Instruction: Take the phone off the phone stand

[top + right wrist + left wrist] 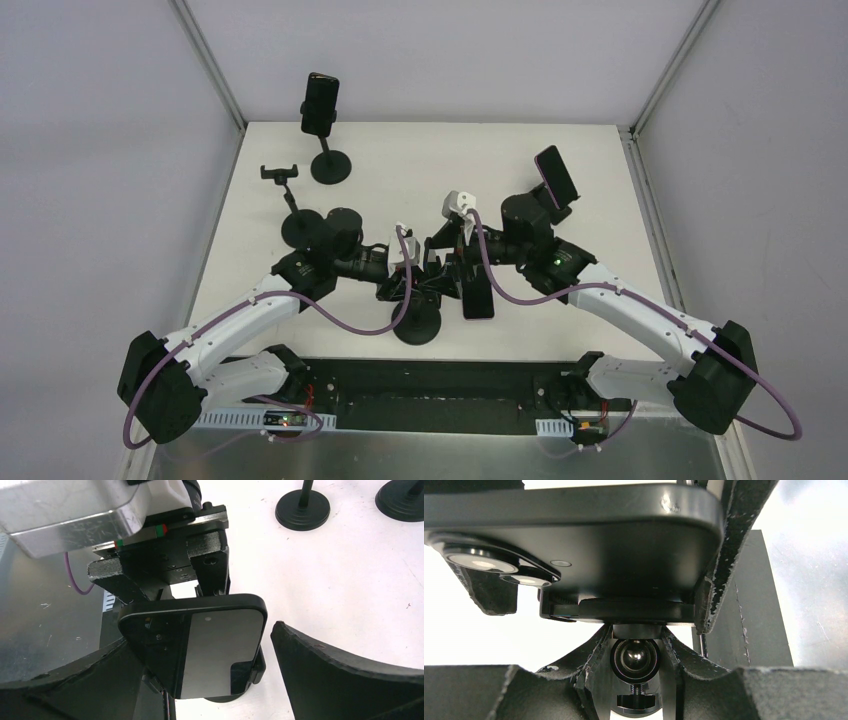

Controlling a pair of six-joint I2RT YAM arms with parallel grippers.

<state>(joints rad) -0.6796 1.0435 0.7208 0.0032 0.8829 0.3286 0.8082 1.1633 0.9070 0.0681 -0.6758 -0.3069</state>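
Observation:
A black phone sits in the clamp of a black phone stand whose round base is near the table's front edge. In the left wrist view the phone's back fills the top, above the stand's ball joint. My left gripper is shut on the stand's neck at that joint; it also shows in the top view. My right gripper is open around the phone's screen. Its left finger is against the phone's edge. Its right finger stands a gap away.
A second phone on a stand is at the back left. An empty stand is beside it, and a third phone on a stand is at the right. Two stand bases show beyond my right gripper.

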